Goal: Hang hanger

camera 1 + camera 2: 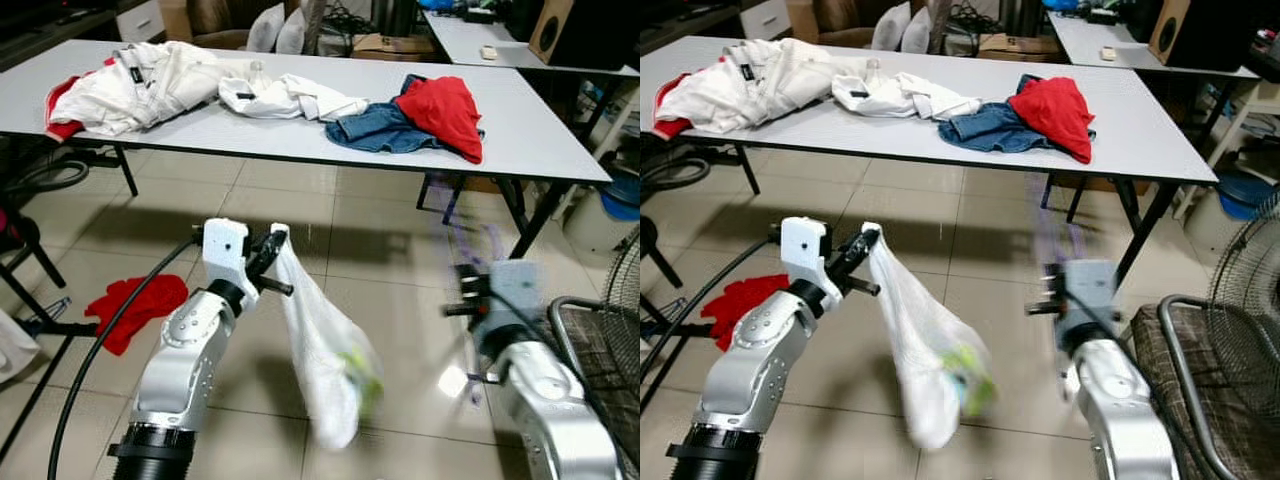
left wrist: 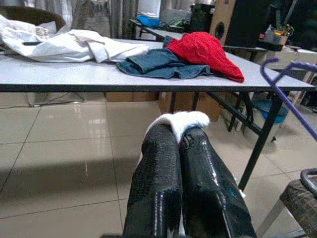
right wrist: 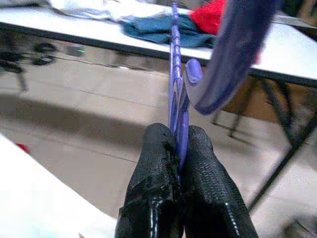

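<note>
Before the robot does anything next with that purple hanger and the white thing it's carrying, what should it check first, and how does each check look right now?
1. Right gripper shut on the purple hanger: ok, fingers pinch it.
2. Left gripper shut on the white garment: ok, cloth is pinched between the fingertips.
3. White garment off the floor: ok, it hangs free below the left gripper.
4. Hanger inside the garment: not ok, the two are apart, one in each gripper.
5. Rail or hook to hang it on: cannot tell.
6. Path ahead: not ok, the table stands ahead, with a fan at the right.
</note>
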Controlling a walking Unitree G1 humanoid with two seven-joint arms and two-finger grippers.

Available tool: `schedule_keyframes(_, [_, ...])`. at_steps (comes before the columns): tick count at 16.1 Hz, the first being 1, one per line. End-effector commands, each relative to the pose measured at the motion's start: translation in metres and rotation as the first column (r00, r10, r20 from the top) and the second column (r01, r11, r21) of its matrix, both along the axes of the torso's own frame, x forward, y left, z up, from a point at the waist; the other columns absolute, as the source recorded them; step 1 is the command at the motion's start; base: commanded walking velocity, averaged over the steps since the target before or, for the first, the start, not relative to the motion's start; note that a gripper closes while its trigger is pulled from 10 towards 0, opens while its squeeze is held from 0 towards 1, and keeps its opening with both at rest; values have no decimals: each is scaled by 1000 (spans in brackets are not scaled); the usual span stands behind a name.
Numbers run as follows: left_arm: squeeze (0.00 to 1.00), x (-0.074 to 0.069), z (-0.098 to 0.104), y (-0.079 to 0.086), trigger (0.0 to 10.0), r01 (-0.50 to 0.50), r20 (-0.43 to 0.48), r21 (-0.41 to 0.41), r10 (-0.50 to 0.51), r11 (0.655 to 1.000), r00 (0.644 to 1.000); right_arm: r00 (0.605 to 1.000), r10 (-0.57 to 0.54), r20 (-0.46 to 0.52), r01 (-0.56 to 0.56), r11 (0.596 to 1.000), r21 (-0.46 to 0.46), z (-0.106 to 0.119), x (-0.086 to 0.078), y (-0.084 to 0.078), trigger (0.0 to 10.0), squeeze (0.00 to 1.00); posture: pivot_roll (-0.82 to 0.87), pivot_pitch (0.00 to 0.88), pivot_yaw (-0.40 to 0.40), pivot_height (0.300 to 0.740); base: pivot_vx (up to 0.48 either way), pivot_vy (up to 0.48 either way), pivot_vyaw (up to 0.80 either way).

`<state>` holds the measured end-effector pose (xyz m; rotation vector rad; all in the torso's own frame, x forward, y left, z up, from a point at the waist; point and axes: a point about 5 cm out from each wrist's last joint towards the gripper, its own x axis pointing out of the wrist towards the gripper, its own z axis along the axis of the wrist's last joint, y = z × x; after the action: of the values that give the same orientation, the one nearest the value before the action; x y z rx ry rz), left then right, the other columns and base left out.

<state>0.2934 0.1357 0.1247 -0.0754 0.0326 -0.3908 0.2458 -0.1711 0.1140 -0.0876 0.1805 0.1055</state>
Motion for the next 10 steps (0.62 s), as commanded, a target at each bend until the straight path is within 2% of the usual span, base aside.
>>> schedule_keyframes(1, [0,0,5,4,10000,-26,30,-8,26,1000,999,999,22,37,-22,1000,12,8,3,3,10000,0,-157,0,-20,740,337,0,0])
schedule_keyframes(7, [0,-3,4,17,10000,-80,38,-7,80,997,996,996,67,63,-69,997,27,10,12,10,10000,0,-138,0,-30,740,413,0,0])
schedule_keyframes(10, [0,6,10,27,10000,-112,55,-8,113,994,992,984,165,74,-167,985,32,13,11,19,10000,0,-152,0,-16,740,431,0,0])
